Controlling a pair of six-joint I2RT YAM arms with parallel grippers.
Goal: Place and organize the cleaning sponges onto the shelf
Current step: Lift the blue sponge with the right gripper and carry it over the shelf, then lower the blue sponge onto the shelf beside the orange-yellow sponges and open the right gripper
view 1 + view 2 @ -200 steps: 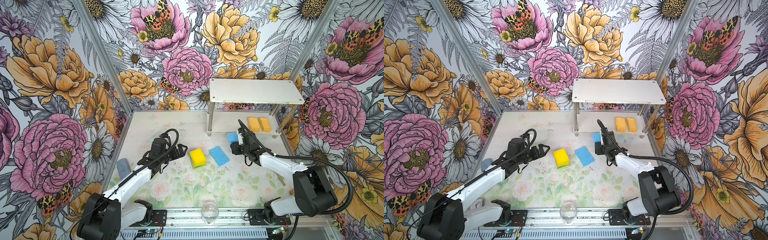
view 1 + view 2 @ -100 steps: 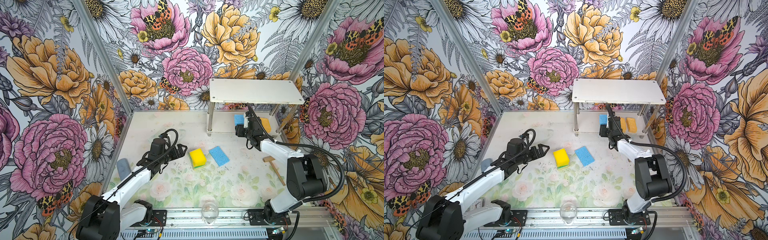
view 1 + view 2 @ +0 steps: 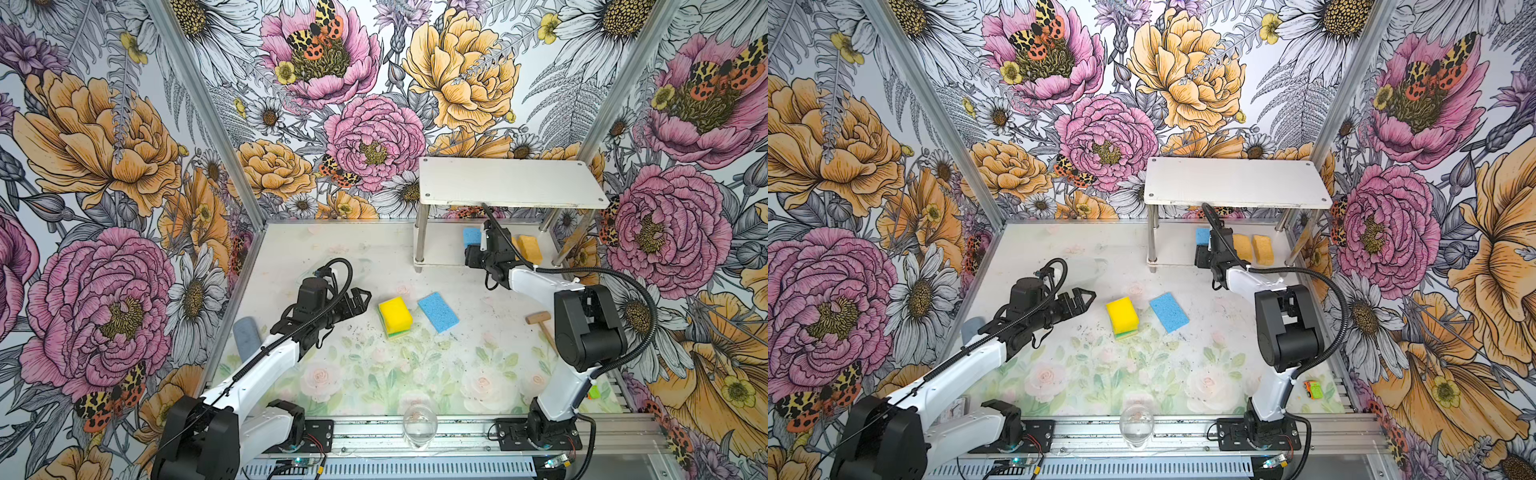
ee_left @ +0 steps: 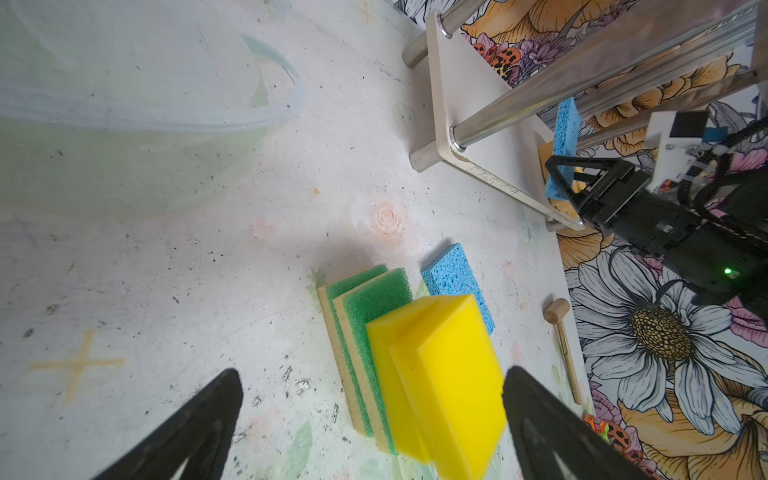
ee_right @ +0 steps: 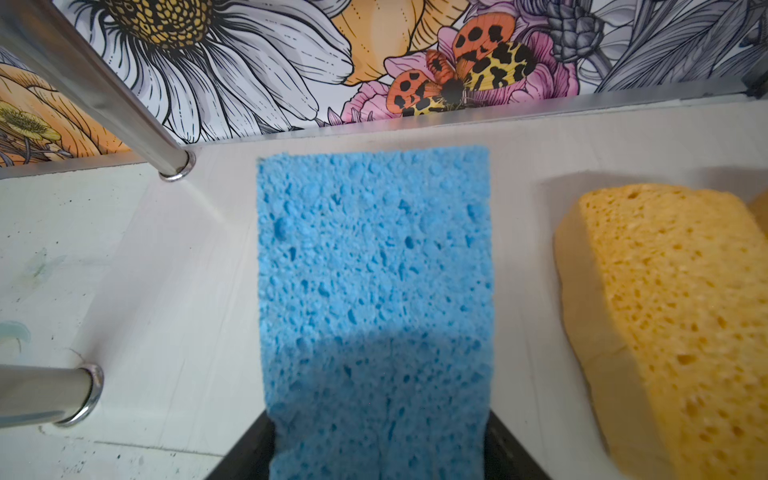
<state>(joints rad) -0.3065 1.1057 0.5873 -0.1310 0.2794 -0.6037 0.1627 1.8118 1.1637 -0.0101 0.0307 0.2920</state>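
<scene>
Right hand (image 5: 380,451), clamped on a blue sponge (image 5: 374,270), hovers over the shelf (image 5: 166,270) beside an orange sponge (image 5: 685,311); release likely comes next.

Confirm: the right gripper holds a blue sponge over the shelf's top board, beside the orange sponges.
Wrong tier: the right wrist view shows the right gripper holding the blue sponge over the shelf's lower board, beside the orange sponges.
</scene>
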